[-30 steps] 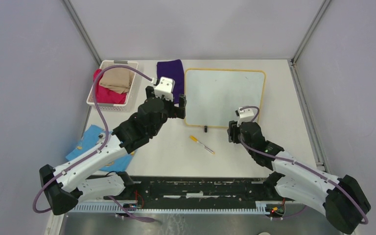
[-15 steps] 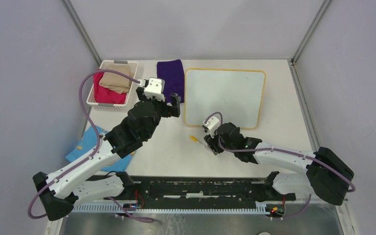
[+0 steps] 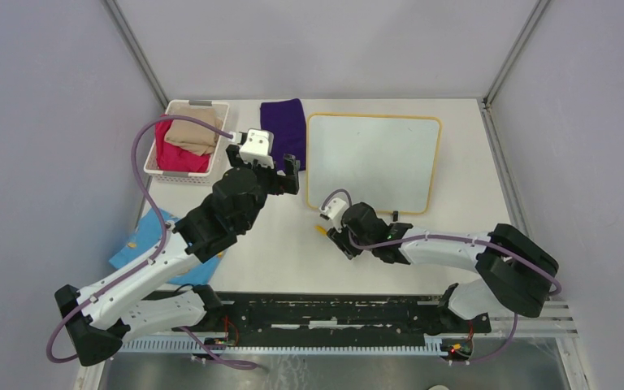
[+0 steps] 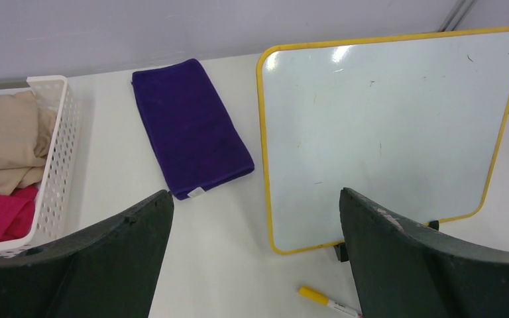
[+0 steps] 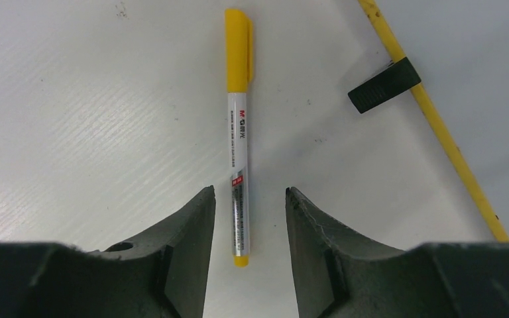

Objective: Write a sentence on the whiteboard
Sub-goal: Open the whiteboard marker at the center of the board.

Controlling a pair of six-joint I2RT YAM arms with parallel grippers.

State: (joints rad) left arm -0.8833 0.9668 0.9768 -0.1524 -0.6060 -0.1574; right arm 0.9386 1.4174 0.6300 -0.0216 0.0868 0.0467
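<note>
The whiteboard (image 3: 374, 162) stands tilted at the back right, with a yellow frame and a blank white face; no sentence shows on it. It also shows in the left wrist view (image 4: 384, 132), and its frame edge shows in the right wrist view (image 5: 437, 126). The marker (image 5: 238, 132), white with a yellow cap, lies flat on the table in front of the board. My right gripper (image 5: 250, 192) is open, low over the marker, with its fingers on either side of the rear end. From above, only the cap (image 3: 322, 230) shows beside the right gripper (image 3: 343, 236). My left gripper (image 4: 255, 199) is open wide and empty, left of the board (image 3: 264, 166).
A folded purple cloth (image 3: 284, 122) lies left of the board. A white basket (image 3: 180, 106) with beige and pink cloths stands at the back left. A blue cloth (image 3: 150, 236) lies under the left arm. The board's black foot (image 5: 384, 85) is near the marker.
My right gripper has moved from the board's front edge left and down to the marker. My left gripper moved only slightly near the board's left edge, then stayed still.
</note>
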